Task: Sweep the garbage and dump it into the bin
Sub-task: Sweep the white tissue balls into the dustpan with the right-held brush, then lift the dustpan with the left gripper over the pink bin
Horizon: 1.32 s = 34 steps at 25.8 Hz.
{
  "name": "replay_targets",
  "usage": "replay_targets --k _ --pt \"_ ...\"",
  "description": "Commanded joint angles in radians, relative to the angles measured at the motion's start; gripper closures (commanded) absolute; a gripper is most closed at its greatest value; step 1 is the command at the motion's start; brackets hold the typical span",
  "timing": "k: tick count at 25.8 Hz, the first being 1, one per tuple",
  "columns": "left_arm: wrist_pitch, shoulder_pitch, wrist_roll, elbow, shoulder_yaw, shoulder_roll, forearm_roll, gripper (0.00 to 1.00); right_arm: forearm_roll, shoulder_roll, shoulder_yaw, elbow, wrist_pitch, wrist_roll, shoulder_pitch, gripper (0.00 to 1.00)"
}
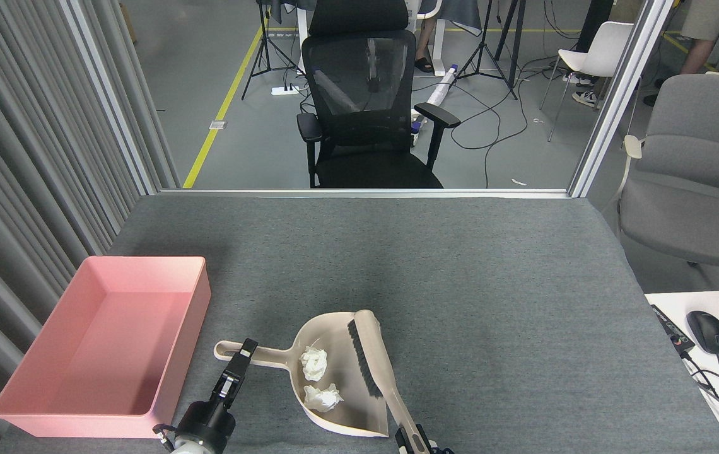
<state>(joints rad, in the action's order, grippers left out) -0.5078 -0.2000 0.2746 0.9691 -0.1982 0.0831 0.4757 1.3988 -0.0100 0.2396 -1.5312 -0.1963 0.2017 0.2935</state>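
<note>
Two white wads of garbage (313, 364) (323, 397) lie inside the beige dustpan (354, 421) near the table's front edge. A beige brush (364, 350) with dark bristles rests across the pan's open right side, bristles facing the wads. My right gripper (415, 439) shows at the bottom edge, shut on the brush's handle. My left gripper (245, 353) is shut on the dustpan's long handle. The bin (200, 309), a shallow pink tray, stands empty at the left of the pan.
The grey felt table (460, 284) stretches back and to the right. A white desk with a mouse (707, 331) and cables adjoins at the right. A black office chair (366, 107) stands beyond the far edge. Grey curtains (19, 157) line the left.
</note>
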Motion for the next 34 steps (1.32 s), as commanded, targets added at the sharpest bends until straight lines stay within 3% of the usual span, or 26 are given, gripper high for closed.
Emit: replay_targets --k 1,4,10,14,19,25,34 --pt "0.012 0.002 0.003 -0.001 0.000 0.001 0.000 0.81 -0.089 0.002 0.015 -0.024 0.009 0.001 -0.016 0.87" --pt "0.015 0.002 0.008 0.000 0.000 0.001 -0.008 0.81 -0.133 -0.019 -0.023 -0.066 0.003 0.002 -0.002 0.87" --pt "0.060 0.001 0.018 0.013 -0.010 0.017 -0.034 0.82 -0.153 -0.123 -0.321 -0.093 -0.087 0.001 0.024 0.87" --pt "0.075 -0.007 0.018 0.026 -0.013 0.026 -0.046 0.83 -0.141 -0.145 -0.462 -0.073 -0.198 0.001 0.055 0.87" --pt "0.161 -0.007 0.025 0.099 -0.007 0.030 -0.098 0.84 -0.139 -0.182 -0.483 -0.053 -0.210 0.008 0.084 0.86" --pt "0.195 -0.007 0.040 0.129 -0.010 0.038 -0.115 0.85 -0.138 -0.182 -0.483 -0.047 -0.216 0.022 0.090 0.86" --pt "0.308 -0.012 0.046 0.298 -0.006 0.027 -0.126 0.85 -0.136 -0.182 -0.482 -0.047 -0.218 0.024 0.098 0.86"
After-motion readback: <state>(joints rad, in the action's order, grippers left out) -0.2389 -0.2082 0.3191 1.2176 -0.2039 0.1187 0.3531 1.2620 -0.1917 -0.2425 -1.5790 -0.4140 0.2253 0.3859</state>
